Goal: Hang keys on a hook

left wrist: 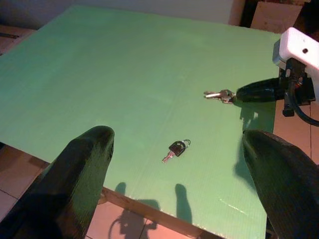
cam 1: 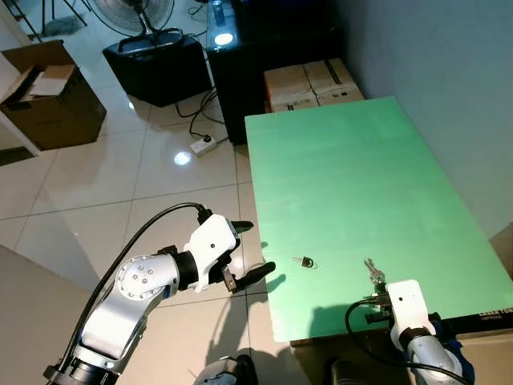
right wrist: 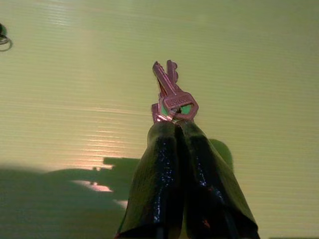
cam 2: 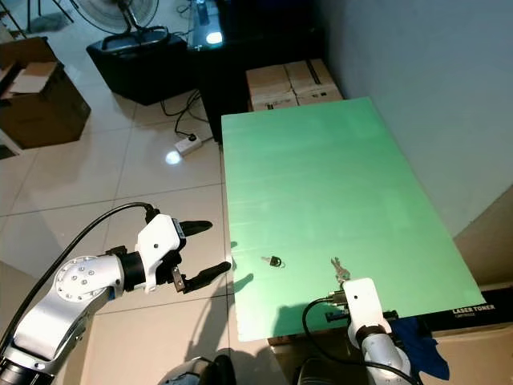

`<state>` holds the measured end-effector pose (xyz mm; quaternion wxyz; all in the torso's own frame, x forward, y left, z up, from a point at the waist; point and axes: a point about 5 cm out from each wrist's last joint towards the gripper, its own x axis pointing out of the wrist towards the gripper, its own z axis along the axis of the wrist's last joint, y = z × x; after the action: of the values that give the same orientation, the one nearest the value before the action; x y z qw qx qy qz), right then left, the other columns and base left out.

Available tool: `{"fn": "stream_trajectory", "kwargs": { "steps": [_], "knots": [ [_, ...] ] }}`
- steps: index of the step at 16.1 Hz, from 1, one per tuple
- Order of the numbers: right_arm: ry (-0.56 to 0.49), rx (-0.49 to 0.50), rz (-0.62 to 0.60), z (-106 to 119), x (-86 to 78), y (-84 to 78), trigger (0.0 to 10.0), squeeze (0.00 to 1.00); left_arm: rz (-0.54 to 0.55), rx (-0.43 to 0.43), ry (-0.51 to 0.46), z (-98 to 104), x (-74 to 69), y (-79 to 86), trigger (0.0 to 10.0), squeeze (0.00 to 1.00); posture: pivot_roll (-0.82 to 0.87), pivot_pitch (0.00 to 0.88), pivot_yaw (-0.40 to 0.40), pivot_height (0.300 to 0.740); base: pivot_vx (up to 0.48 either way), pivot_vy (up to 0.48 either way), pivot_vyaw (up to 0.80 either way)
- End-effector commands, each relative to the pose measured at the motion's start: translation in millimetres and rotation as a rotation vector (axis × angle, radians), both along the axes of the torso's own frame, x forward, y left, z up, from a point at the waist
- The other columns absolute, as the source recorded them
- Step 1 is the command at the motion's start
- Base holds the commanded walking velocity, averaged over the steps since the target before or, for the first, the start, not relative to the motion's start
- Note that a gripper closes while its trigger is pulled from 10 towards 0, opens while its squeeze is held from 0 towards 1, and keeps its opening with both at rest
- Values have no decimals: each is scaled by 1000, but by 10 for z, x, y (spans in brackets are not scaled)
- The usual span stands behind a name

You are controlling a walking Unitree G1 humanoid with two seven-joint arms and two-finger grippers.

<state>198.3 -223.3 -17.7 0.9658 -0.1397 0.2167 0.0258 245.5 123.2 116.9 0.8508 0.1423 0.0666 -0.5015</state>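
Your right tool (right wrist: pixel 172 124) has its fingers pressed together on the ring end of the silver keys (right wrist: pixel 172 92), at the near right part of the green worktop (cam 1: pixel 345 176); whether they are lifted clear of the surface, you cannot tell. Your left tool (cam 1: pixel 252 250) hangs spread wide off the worktop's left edge, holding nothing. A single black-headed key (left wrist: pixel 177 148) lies loose near the front edge, left of the pinched bunch. So the pickup looks done; finding a hook and hanging the keys is all left
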Motion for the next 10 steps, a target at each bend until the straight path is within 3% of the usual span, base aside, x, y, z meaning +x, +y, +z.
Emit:
{"fn": "stream_trajectory", "kwargs": {
  "steps": [1,2,3,4,10],
  "knots": [
    [-17,-4,-13,12,9,26,0,0,-16,17,-3,13,-14,12,10000,0,-28,132,174,740,0,0,0],
    [-25,-13,-25,19,13,22,0,0,-17,18,-5,20,-8,8,10000,0,-24,129,176,740,0,0,0],
    [-33,-10,-33,21,12,27,9137,275,-18,19,-6,24,-8,6,10000,0,-22,131,175,740,0,0,0],
    [-46,9,-30,24,14,53,10000,1000,-17,19,-6,25,-8,7,10000,0,-20,131,175,740,0,0,0],
    [-182,41,-19,128,6,305,10000,1000,-12,20,-10,34,4,19,10000,0,-20,127,170,740,0,0,0]
  ]
}}
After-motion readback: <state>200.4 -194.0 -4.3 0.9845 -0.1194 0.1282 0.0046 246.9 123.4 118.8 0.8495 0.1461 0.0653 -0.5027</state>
